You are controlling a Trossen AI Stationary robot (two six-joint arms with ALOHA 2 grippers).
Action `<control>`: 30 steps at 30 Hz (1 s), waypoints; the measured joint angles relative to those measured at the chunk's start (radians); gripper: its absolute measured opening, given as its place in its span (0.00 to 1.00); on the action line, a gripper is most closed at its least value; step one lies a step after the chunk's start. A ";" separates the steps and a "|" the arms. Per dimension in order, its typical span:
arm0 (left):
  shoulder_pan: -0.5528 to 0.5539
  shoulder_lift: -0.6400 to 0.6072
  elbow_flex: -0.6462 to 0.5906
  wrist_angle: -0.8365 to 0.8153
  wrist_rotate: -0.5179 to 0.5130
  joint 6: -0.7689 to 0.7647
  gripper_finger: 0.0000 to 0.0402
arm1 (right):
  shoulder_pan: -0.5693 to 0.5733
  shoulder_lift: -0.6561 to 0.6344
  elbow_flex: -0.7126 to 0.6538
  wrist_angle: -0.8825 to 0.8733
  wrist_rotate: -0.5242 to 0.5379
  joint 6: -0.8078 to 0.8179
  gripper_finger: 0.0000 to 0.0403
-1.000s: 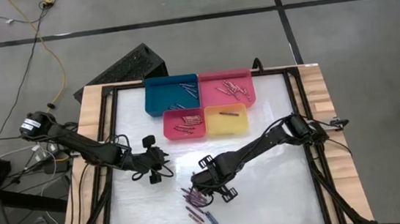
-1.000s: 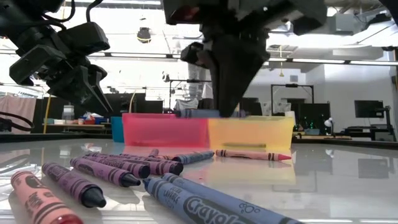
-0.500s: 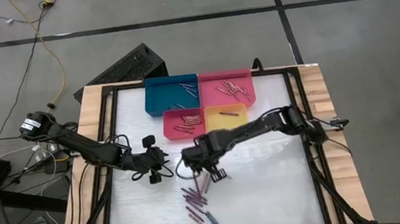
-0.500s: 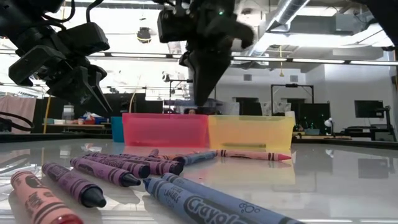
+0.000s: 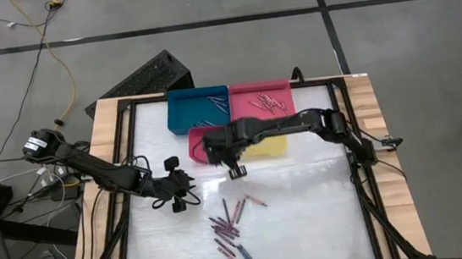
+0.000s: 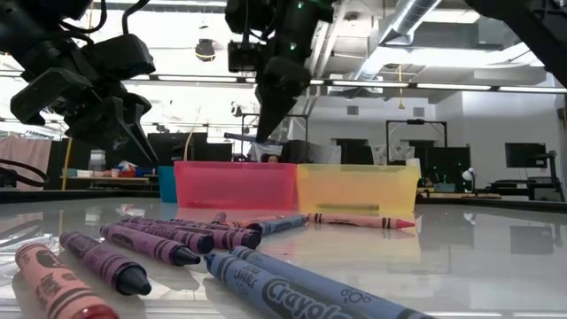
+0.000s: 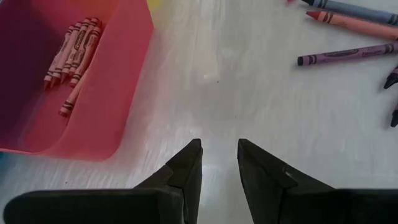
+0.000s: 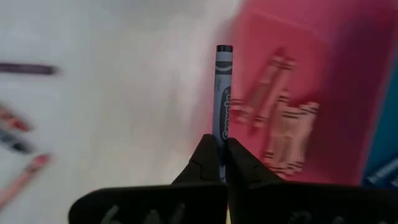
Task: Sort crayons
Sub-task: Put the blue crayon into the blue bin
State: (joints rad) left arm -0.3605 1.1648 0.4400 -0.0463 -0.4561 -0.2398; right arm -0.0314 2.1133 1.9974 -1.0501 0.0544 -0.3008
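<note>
My right gripper (image 5: 216, 154) is shut on a dark blue crayon (image 8: 222, 93), up off the table at the near edge of the red tray (image 5: 212, 132). It also shows in the low view (image 6: 270, 97). Several red crayons (image 8: 283, 127) lie in that tray. A pile of purple, red and blue crayons (image 5: 227, 225) lies flat on the white table nearer the front. My left gripper (image 5: 178, 196) is open and empty, left of the pile; its fingers frame bare table in the left wrist view (image 7: 219, 155). My right gripper pinches the blue crayon between its two fingertips (image 8: 208, 155), at the crayon's near end (image 8: 222, 134). The crayon sticks out about level, crosswise to the fingers, its flat free end (image 8: 224, 49) foremost. It is lifted clear of the table.
A blue tray (image 5: 187, 117) and a pink tray (image 5: 284, 106) stand at the far edge, the red tray and a yellow tray (image 5: 262, 146) just in front of them. Bare white table lies to the right of the pile.
My right gripper has risen from the crayon pile and gone toward the table's far edge and a little left, up to the red tray. The blue crayon has gone with it, lifted clear. The pile has stayed in place.
</note>
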 joint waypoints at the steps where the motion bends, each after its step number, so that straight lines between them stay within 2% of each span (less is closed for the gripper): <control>1: 0.000 0.000 0.000 -0.004 0.000 0.000 0.23 | -0.016 -0.001 0.001 0.009 0.000 -0.006 0.01; 14: 0.000 0.000 0.000 -0.016 -0.002 0.000 0.23 | -0.200 -0.001 0.001 0.239 0.000 -0.005 0.01; 22: 0.000 0.000 0.000 -0.016 -0.002 0.000 0.23 | -0.301 0.001 -0.038 0.476 0.000 0.171 0.01; 30: 0.000 0.000 0.000 -0.016 -0.003 0.000 0.23 | -0.380 0.036 -0.045 0.440 0.003 0.333 0.01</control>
State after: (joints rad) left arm -0.3603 1.1648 0.4400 -0.0626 -0.4588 -0.2398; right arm -0.4112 2.1492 1.9526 -0.6105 0.0578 0.0320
